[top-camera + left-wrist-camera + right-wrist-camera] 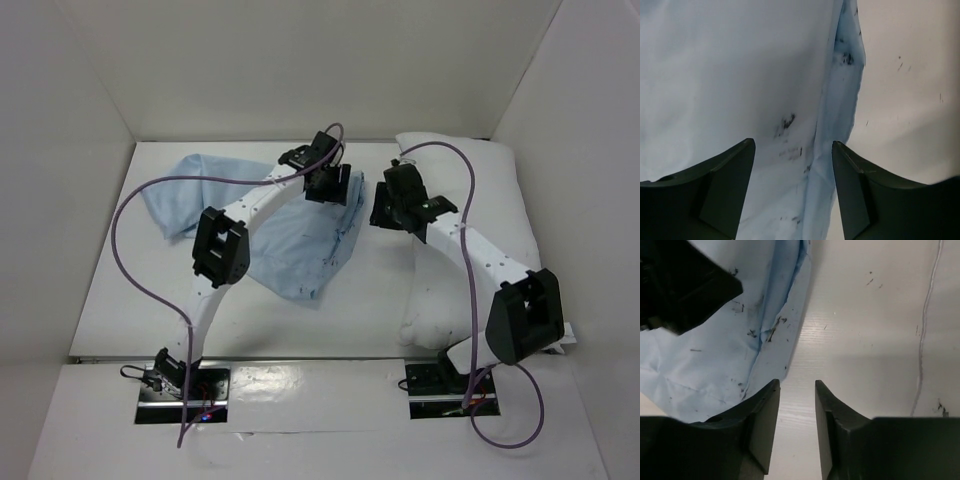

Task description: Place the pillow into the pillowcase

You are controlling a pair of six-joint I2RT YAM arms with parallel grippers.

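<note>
Left arm point(262, 200), right arm point(478, 255): white shells, black joint housings point(220, 248), purple cables point(122, 235). Left gripper point(791, 145), right gripper point(796, 384): dark wedge-shaped fingers point(725, 185).

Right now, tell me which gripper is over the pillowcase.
The left gripper: the pillowcase lies under its fingers; the right gripper is over bare table beside it.

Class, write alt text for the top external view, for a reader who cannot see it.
Two white robot arms reach over a white table: the left gripper is at the right edge of a crumpled blue pillowcase, the right gripper just beside it. A white pillow lies along the table's right side, partly under the right arm.
</note>
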